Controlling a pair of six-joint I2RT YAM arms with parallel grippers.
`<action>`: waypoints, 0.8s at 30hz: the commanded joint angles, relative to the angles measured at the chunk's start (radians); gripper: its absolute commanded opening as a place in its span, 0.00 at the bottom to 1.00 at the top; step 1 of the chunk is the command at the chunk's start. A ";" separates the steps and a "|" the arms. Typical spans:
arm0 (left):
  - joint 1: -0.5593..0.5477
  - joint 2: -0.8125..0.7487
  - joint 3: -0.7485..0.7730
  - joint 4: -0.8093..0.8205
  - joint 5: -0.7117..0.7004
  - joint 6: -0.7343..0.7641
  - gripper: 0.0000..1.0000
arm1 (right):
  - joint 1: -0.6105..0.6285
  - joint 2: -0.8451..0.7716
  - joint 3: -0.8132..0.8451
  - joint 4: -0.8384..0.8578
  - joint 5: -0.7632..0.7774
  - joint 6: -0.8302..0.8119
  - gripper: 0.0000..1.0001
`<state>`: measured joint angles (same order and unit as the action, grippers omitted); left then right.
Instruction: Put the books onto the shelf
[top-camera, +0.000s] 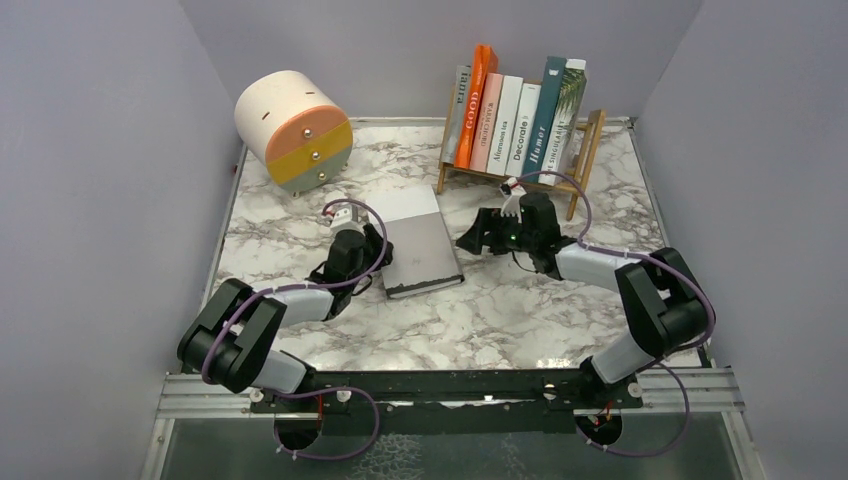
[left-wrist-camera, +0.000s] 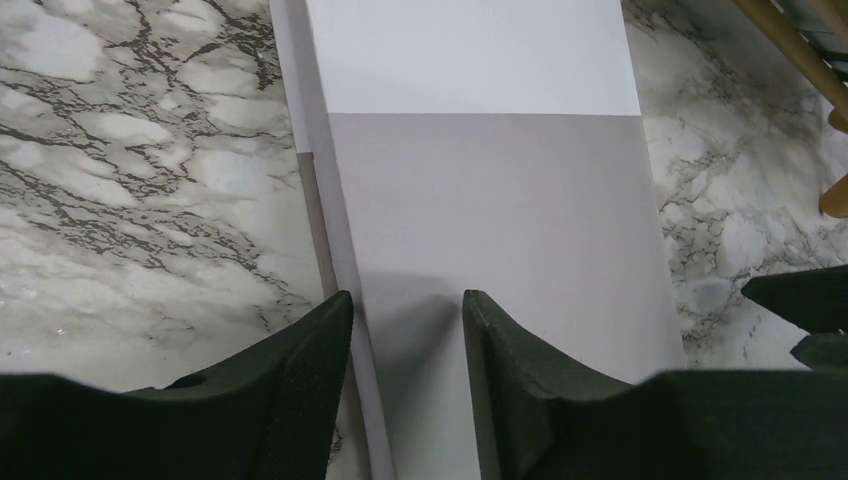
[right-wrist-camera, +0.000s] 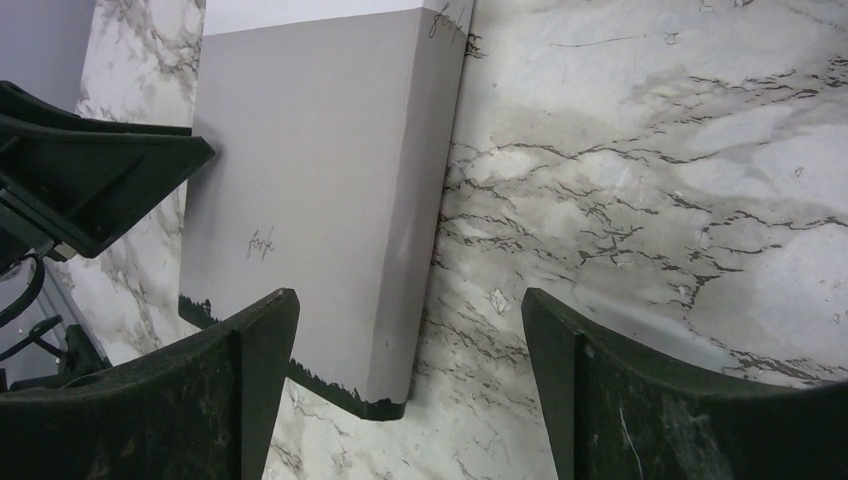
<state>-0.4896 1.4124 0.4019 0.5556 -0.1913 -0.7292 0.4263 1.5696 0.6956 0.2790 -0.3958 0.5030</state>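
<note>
A grey book (top-camera: 420, 250) lies flat on the marble table, apart from the shelf (top-camera: 587, 150). My left gripper (top-camera: 378, 262) is at its left long edge. In the left wrist view the gripper (left-wrist-camera: 408, 340) is partly closed, one finger (left-wrist-camera: 310, 380) beside the book's edge and the other over the grey cover (left-wrist-camera: 490, 200); a gap still shows between them. My right gripper (top-camera: 470, 240) hangs wide open to the right of the book. In the right wrist view it (right-wrist-camera: 410, 330) straddles the book's corner (right-wrist-camera: 310, 180). Several books (top-camera: 510, 120) stand in the shelf.
A round cream, orange and yellow drawer drum (top-camera: 295, 130) sits at the back left. Grey walls close in the table on three sides. The shelf's wooden rails (left-wrist-camera: 790, 40) show at the top right of the left wrist view.
</note>
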 joint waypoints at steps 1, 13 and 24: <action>0.018 0.003 -0.042 0.142 0.064 0.009 0.32 | 0.006 0.035 -0.010 0.075 -0.028 0.015 0.80; 0.042 -0.009 -0.109 0.307 0.119 0.007 0.00 | 0.006 0.101 0.024 0.082 -0.031 0.017 0.80; 0.045 0.010 -0.237 0.614 0.112 0.051 0.00 | 0.003 0.186 0.047 0.167 -0.148 0.095 0.84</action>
<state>-0.4526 1.4086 0.2005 0.9573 -0.0975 -0.7155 0.4263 1.7153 0.7208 0.3485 -0.4492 0.5510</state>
